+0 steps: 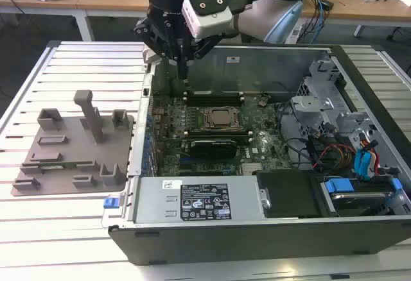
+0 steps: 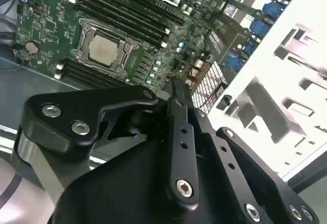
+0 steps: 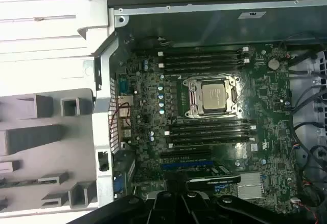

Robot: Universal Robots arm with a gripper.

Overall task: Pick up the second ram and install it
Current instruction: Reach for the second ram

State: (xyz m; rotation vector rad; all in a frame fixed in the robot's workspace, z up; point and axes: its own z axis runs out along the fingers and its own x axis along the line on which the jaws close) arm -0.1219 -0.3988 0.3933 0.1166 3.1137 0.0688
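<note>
Gripper: my gripper (image 1: 183, 69) hangs over the open computer box (image 1: 257, 236), above its far corner on the exterior view's left. It points down.
Grip: It is shut, but I cannot tell if it holds anything thin. In both wrist views its own black body (image 2: 153, 183) (image 3: 179, 206) gets in the way.
Second ram: a thin greenish strip (image 1: 64, 164) lies flat in the grey holder (image 1: 70, 149). I think that strip is the second ram, but it is too small to be sure. It is well apart from my gripper.
Holder: the grey holder sits on the white table (image 1: 83, 69) with long ridges, just beside the box on the exterior view's left. It has small blocks and one tall post (image 1: 88, 111) that stands up.
Board: a green board (image 1: 270, 143) (image 3: 271, 106) (image 2: 46, 24) lies flat in the bottom of the box.
Chip: a square silver chip (image 1: 220, 119) (image 3: 213, 93) (image 2: 104, 47) sits in a metal frame near the middle of the board.
Slots: long black slots run along two sides of the chip — one bunch (image 3: 204, 58) on one side, one bunch (image 3: 209, 132) on the other.
Wires: red and orange wires (image 1: 324, 147) curl inside the box on the exterior view's right, near some blue plugs (image 1: 366, 162).
Metal box: a grey metal box (image 1: 160, 201) with a sticker sits at the near side of the computer box.
</note>
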